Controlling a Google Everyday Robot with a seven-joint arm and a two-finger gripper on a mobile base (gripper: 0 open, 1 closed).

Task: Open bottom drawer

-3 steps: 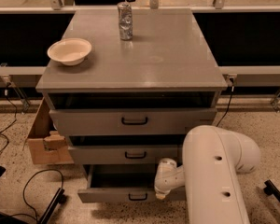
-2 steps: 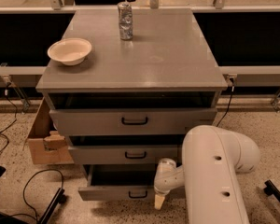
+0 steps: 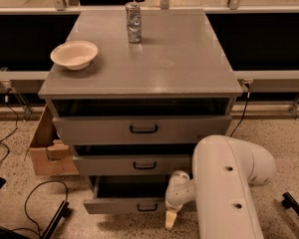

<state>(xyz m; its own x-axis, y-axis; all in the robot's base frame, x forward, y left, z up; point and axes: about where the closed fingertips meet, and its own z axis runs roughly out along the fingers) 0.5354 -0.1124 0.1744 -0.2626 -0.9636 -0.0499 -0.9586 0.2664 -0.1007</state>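
The bottom drawer [image 3: 122, 205] is the lowest of three grey cabinet drawers. It stands pulled out toward me, with its dark inside showing above the flat front. Its small black loop handle [image 3: 147, 207] is free. My gripper [image 3: 170, 218] hangs at the drawer front's right end, just right of the handle and pointing down toward the floor. My large white arm [image 3: 224, 183] covers the cabinet's lower right corner.
The middle drawer [image 3: 132, 165] and top drawer [image 3: 139, 129] also stand slightly out. A white bowl [image 3: 74, 54] and a can [image 3: 134, 22] sit on the cabinet top [image 3: 169, 59]. A cardboard box [image 3: 47, 151] and black cables [image 3: 35, 203] lie left on the floor.
My gripper has dropped a little lower in front of the bottom drawer's right end. The drawer stays pulled out about as far as before.
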